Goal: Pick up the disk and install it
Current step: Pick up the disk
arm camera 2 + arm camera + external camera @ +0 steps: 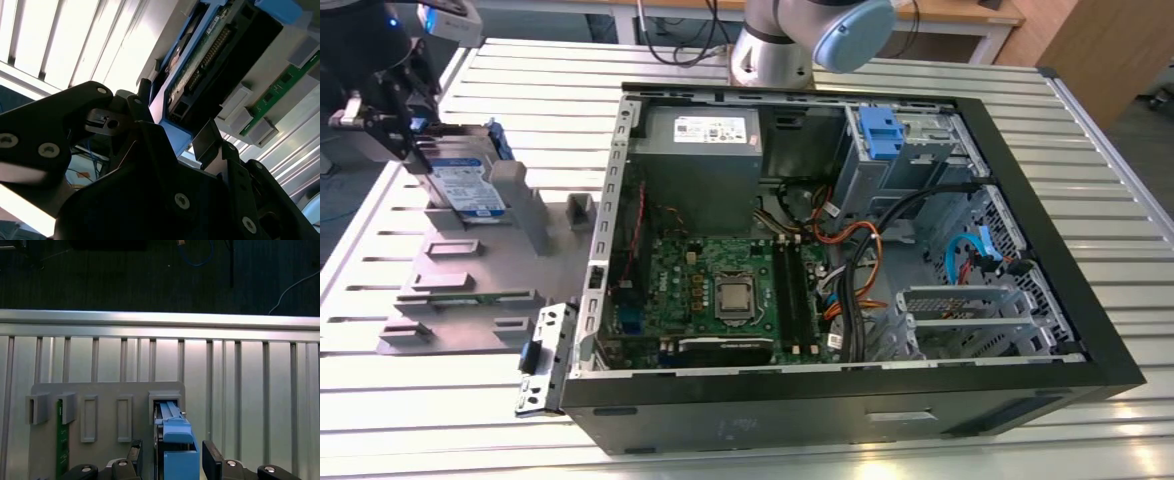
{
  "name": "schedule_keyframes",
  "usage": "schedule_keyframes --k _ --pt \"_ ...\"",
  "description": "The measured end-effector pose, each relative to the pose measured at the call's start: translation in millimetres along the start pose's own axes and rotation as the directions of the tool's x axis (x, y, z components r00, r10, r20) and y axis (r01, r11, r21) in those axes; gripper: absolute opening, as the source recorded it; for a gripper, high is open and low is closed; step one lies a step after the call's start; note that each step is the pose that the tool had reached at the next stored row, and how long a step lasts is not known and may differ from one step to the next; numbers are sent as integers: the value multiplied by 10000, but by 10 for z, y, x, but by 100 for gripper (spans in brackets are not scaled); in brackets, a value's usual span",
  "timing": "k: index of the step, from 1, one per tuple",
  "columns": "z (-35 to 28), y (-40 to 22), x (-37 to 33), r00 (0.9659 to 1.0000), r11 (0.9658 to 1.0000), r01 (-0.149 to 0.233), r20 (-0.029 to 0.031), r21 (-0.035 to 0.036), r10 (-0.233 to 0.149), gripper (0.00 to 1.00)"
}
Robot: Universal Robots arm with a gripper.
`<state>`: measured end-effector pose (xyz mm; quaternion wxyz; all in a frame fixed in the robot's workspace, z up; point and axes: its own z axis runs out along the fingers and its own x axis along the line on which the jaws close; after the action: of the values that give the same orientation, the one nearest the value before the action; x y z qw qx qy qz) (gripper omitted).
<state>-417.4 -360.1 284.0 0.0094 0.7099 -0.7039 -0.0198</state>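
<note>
While the disk (464,185) stands on edge in a slot of the grey holder (467,290), it sits at about ten o'clock in the exterior view, well apart from the open computer case (854,400) at three o'clock of it. Its white-and-blue label faces the exterior camera. In the first wrist view its blue carrier is seen edge-on, rising out of the slot.

The gripper (175,460) straddles the disk's upper end with one finger (212,460) on each side. A narrow gap shows on both sides of the carrier, so the claw appears unclamped and spread, though contact at the pads cannot be ruled out from this angle.

A green circuit board (59,440) stands in another slot of the same holder. Holder and case both rest on the slatted metal table (854,70).

Inside the case, a blue bracket (878,130) sits on the drive bay at one o'clock, the grey power supply (700,140) lies at eleven o'clock, and the green motherboard (720,285) is near centre. The arm's base (781,50) stands at twelve o'clock beyond the case.
</note>
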Motion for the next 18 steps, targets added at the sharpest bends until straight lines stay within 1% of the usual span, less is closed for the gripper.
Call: schedule_keyframes --k 5,14,16,18 --pt "28 -1 0 10000 10000 38 -2 -1 -38 59" --pt "32 -1 0 10000 10000 42 -2 -1 -42 59" --pt "32 -1 0 10000 10000 43 -2 -1 -43 57" --pt "32 -1 0 10000 10000 42 -2 -1 -42 45"
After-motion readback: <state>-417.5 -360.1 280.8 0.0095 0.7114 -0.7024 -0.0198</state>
